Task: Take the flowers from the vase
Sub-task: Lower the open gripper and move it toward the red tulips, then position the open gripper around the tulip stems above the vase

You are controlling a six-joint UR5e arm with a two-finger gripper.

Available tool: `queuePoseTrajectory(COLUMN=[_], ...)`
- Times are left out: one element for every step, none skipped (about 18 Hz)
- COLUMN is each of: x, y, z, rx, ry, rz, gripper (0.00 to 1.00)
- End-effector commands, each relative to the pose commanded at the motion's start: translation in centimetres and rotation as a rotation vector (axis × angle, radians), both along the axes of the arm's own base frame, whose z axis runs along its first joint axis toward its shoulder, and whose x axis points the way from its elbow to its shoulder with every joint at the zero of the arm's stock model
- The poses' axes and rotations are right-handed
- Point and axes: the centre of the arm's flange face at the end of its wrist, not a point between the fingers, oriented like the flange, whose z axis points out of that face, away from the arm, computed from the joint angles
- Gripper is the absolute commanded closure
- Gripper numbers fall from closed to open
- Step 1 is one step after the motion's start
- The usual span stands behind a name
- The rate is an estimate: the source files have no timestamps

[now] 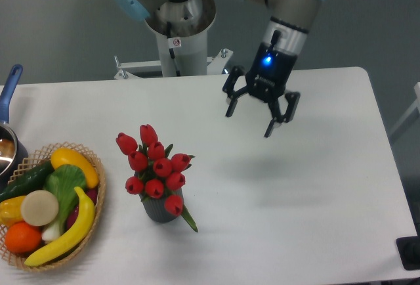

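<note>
Red tulips, the flowers (156, 169), closed-headed with green leaves, stand in the ribbed dark grey vase (160, 209) on the white table (308, 186). Beside it, a wicker basket (98, 196) holds fruit. The gripper (252, 121), fingers spread and empty, hangs well apart.

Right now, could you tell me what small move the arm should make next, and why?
Probably carry the end effector on toward the camera and to the image's left, until it is above the flowers. It hangs open over bare table, well apart from the bunch, which stands in the vase beside the fruit basket.
</note>
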Motion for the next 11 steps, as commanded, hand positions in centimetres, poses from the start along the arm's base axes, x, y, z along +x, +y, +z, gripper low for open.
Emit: queuePoseTrajectory(x=[0.7,1.0,1.3,1.6,1.9,2.2,2.3,2.5,2.7,2.9,3.0], y=[1.1,1.5,1.7,1.8,2.1,2.3,2.4,2.4,2.9,3.1,3.2], z=[-0.3,-0.3,-0.8,-1.1,-1.2,-1.3,-1.4,-1.7,-2.3,-2.6,-2.6], rx=[0.019,0.041,0.048,0.056,0.070,0.083,0.088,0.086,0.084,0.084,0.092], ry=[-0.014,-0.030,-0.053,-0.072,-0.093,-0.116,-0.126,-0.134,-0.149,-0.157,-0.167], rz=[-0.029,-0.040,-0.043,-0.045,-0.048,-0.048,-0.047,-0.048,-0.056,-0.062,-0.062], gripper=[0.00,0.00,0.00,0.00,0.00,0.00,0.00,0.00,0.00,0.00,0.00])
